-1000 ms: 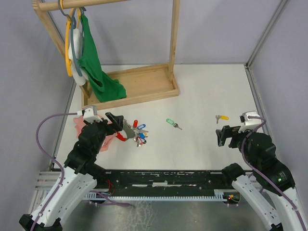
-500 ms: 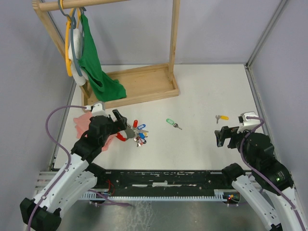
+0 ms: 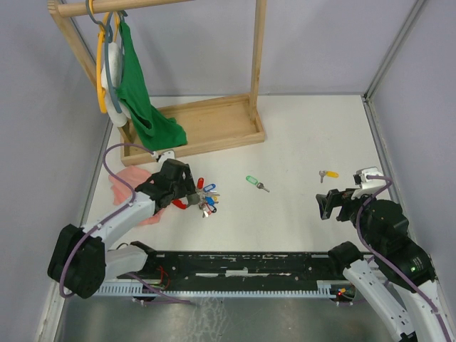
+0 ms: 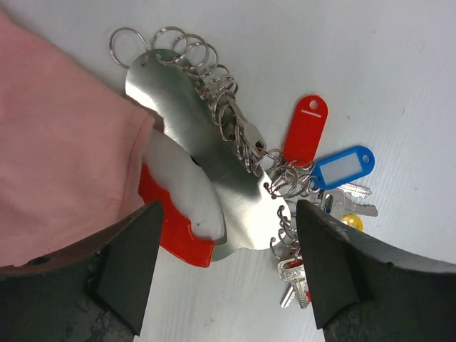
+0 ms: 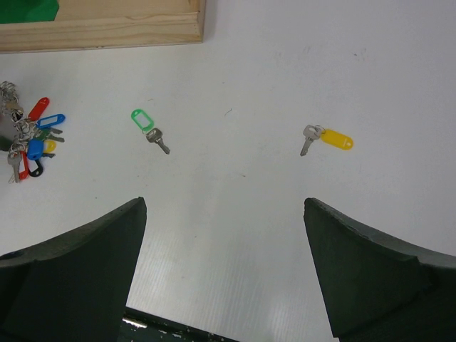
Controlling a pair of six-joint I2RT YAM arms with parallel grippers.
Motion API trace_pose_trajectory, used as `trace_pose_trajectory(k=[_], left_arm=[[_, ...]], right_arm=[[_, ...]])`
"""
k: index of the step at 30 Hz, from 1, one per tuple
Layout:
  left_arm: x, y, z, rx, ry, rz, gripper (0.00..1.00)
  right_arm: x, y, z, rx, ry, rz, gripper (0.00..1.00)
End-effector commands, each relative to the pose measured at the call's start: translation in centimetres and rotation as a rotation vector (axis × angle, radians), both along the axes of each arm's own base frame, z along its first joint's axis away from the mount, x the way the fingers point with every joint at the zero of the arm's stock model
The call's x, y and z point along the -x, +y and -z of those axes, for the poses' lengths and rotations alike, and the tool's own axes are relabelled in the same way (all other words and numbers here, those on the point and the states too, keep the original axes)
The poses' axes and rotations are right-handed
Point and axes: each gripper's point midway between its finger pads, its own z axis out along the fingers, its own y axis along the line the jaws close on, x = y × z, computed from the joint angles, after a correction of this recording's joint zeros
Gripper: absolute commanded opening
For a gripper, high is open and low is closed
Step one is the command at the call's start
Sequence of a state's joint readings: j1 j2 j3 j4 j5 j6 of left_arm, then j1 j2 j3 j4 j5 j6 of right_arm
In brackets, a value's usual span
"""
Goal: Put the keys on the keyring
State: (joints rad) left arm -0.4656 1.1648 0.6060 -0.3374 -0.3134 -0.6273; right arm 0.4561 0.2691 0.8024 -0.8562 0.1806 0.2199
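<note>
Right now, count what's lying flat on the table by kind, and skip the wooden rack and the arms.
Loose keys: 2, the green-tagged key and the yellow-tagged key
Key bunch: 1
Pink cloth: 1
Total: 4

Left hand (image 4: 224, 267) spread low, right hand (image 5: 224, 274) spread

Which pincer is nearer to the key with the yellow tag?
Right. The right pincer faces the yellow-tagged key from nearby; the left pincer is far away, over the key bunch.
</note>
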Motion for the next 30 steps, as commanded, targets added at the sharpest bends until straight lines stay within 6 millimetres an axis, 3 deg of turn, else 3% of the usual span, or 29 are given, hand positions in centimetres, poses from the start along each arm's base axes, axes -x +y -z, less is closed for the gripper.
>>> trace_pose_trajectory(k=[1, 8, 18, 23, 30], left_arm=[[-2.5, -1.8, -1.7, 0.025, -0.070, -0.004, 0.78], [-3.1, -2.6, 0.4, -0.037, -0.009, 0.015, 0.73], [-2.5, -3.4, 4.6, -0.054, 0.104, 0.064, 0.64], [-1.4, -5.9, 5.2, -0.044, 0.132, 0.209, 0.53], [1.2, -11.7, 5.2, -0.064, 0.120, 0.540, 0.51]], right_arm=[[-0.4, 0.6, -1.3, -0.032, -0.053, -0.017, 1.00], [-0.3, 0.5, -1.4, -0.036, -0.060, -0.019, 1.00], [-0.2, 0.8, -1.4, -0.042, -0.064, -0.037, 1.00], [-0.1, 1.8, -1.6, -0.061, -0.057, -0.084, 1.00], [-0.6, 4.2, -1.4, -0.104, 0.025, -0.166, 1.00]])
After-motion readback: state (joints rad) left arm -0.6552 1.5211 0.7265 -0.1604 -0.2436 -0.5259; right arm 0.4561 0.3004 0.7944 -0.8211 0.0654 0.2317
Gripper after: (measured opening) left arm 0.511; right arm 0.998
